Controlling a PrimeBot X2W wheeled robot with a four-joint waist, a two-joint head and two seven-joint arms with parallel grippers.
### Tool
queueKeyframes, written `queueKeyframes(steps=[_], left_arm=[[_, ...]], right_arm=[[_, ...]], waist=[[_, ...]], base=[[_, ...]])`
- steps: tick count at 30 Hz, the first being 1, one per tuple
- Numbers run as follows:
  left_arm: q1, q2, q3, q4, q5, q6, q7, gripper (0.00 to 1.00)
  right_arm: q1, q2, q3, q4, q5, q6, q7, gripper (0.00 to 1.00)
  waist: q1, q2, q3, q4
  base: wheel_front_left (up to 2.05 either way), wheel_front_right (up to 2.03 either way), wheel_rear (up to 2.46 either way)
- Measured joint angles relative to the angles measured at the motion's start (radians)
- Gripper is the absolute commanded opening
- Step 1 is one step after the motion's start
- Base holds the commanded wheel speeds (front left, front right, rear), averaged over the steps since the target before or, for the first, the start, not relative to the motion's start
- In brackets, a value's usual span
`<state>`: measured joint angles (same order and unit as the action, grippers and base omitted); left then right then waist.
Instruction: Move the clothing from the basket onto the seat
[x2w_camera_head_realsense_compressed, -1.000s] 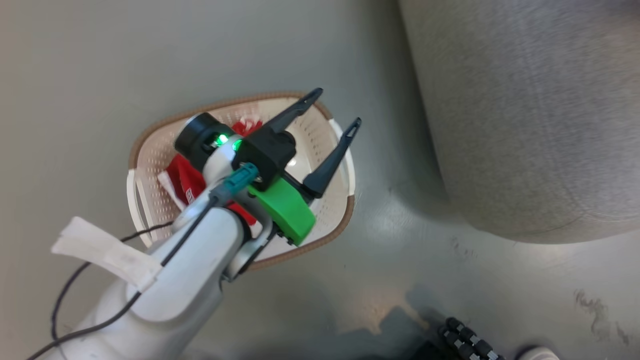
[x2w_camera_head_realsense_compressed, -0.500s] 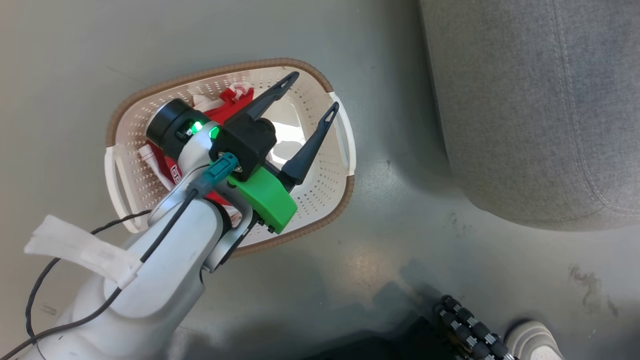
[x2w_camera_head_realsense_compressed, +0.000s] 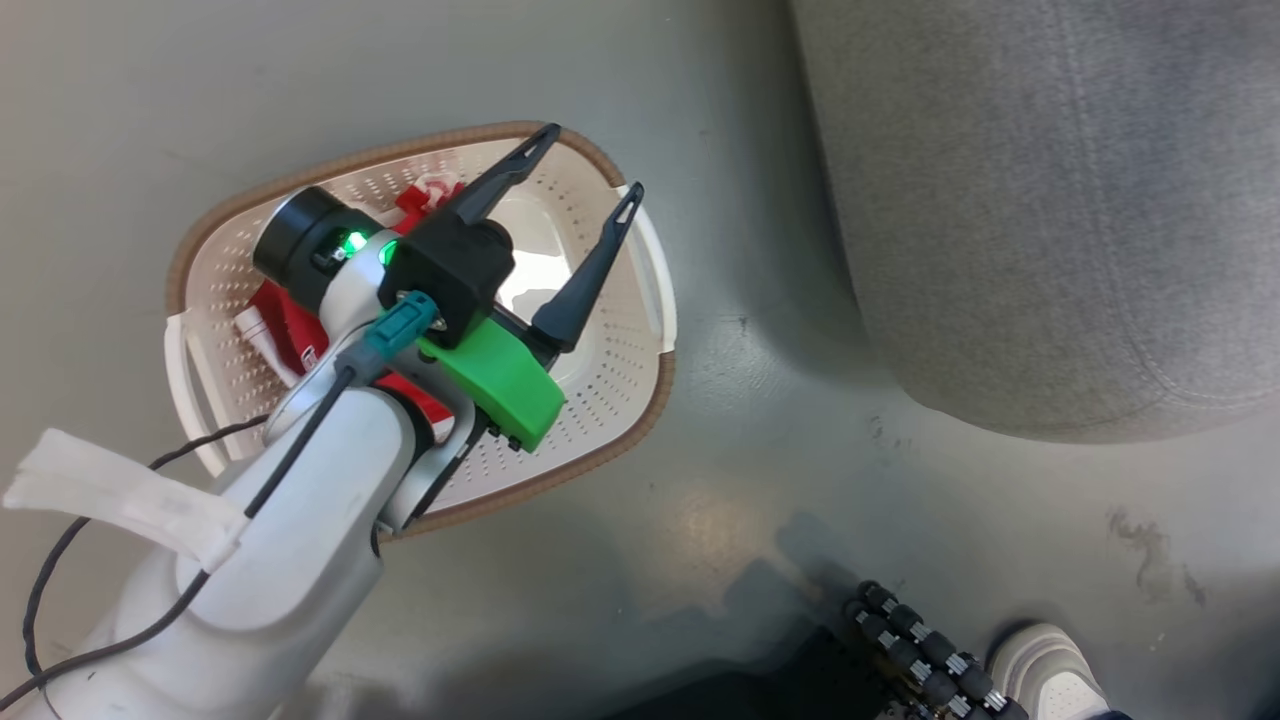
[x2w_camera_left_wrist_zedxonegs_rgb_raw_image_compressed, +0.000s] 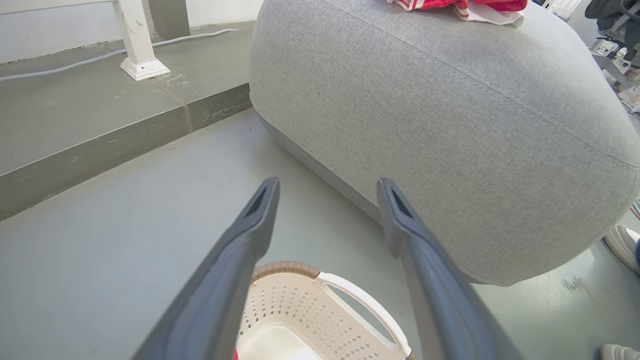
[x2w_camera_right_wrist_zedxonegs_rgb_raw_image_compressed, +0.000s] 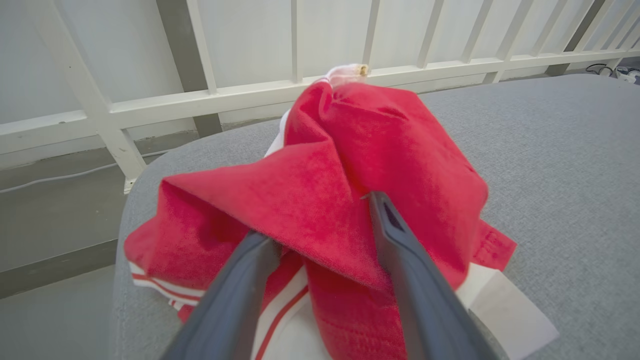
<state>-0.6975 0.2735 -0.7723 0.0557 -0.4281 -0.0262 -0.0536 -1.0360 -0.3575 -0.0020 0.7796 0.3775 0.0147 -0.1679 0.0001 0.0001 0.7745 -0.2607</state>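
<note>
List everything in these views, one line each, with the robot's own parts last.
basket: one, cream-white with a brown rim, on the floor beside the seat
clothing in basket: one bundle, red with white trim, at the basket's left end, partly under the arm
clothing on seat: one heap, red with white stripes, on top of the seat
seat: one, grey fabric, right of the basket
floor: grey, smooth
railing: one, white, behind the seat
shoe: one, white, a person's, at the head view's lower right
left gripper: one, dark, jaws open, above the basket
right gripper: one, dark, jaws apart, tips in the clothing on seat
</note>
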Motion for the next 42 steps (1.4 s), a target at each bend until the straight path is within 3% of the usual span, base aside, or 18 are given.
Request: queueKeyframes(steps=[13, 24, 32, 42], left_arm=[[0.03, 0.028, 0.056, 0.021, -0.044, 0.018, -0.046, 1.0], [0.089, 0.017, 0.102, 0.091, -0.104, 0.021, -0.142, 1.0], [0.149, 0.01, 0.171, 0.158, -0.132, 0.054, -0.178, 1.0], [0.254, -0.007, 0.287, 0.21, -0.179, 0.098, -0.198, 1.0]], right_arm=[[0.053, 0.07, 0.086, 0.016, -0.037, 0.069, -0.07, 1.0], [0.161, 0.071, 0.117, -0.009, -0.08, 0.082, -0.082, 1.0], [0.199, 0.093, 0.134, -0.123, -0.093, 0.09, -0.084, 1.0], [0.337, 0.126, 0.145, -0.219, -0.125, 0.091, -0.084, 1.0]], waist=[[0.0, 0.0, -0.052, -0.076], [-0.0001, 0.0, -0.173, -0.11], [-0.0001, 0.0, -0.28, -0.093], [-0.0001, 0.0, -0.416, -0.002]], base=[[0.0, 0.0, 0.0], [0.0, 0.0, 0.0], [0.0, 0.0, 0.0], [0.0, 0.0, 0.0]])
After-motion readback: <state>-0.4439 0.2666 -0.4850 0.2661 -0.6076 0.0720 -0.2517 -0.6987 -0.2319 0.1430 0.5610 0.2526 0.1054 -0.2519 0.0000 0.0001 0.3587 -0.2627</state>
